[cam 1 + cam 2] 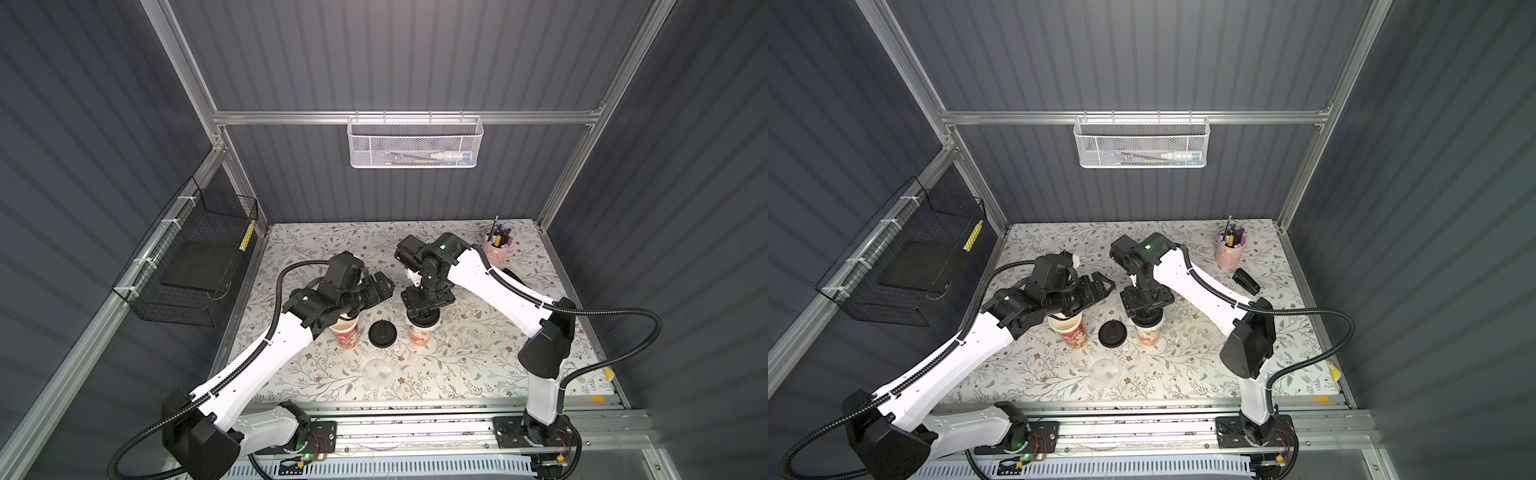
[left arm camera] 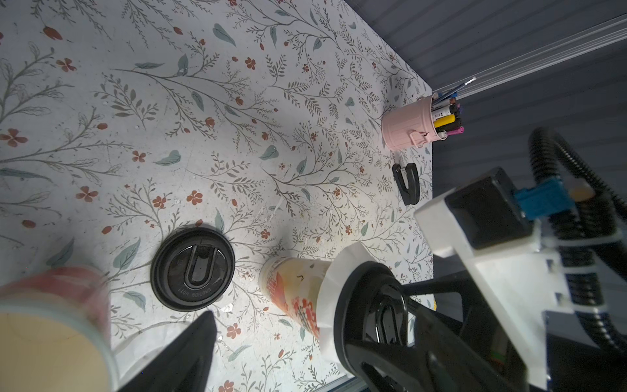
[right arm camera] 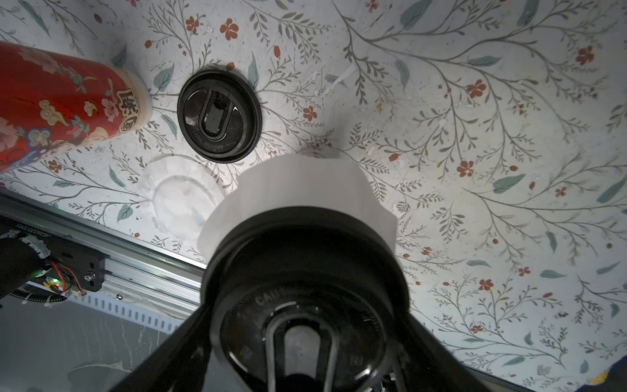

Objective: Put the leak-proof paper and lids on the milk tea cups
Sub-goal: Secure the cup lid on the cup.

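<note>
Two milk tea cups stand on the flowered table. The left cup [image 1: 347, 334] [image 3: 61, 101] has an open mouth. The right cup [image 1: 419, 337] [image 2: 295, 292] carries a leak-proof paper [image 3: 298, 186] [image 2: 330, 298] with a black lid [image 3: 305, 264] pressed over it. My right gripper [image 3: 307, 305] [image 1: 423, 321] hangs straight down over that lid, fingers wide apart at either side of its rim. A second leak-proof paper [image 1: 377, 372] [image 3: 183, 200] lies flat in front of the cups. My left gripper [image 1: 387, 286] [image 2: 305, 373] is open and empty, behind the left cup.
A loose black lid [image 1: 382, 333] [image 2: 192, 268] lies between the cups. A pink pen pot [image 1: 496, 249] and a black stapler [image 1: 1246, 281] sit at the back right. A black wire basket [image 1: 195, 266] hangs on the left wall. The metal rail [image 1: 415, 419] runs along the front.
</note>
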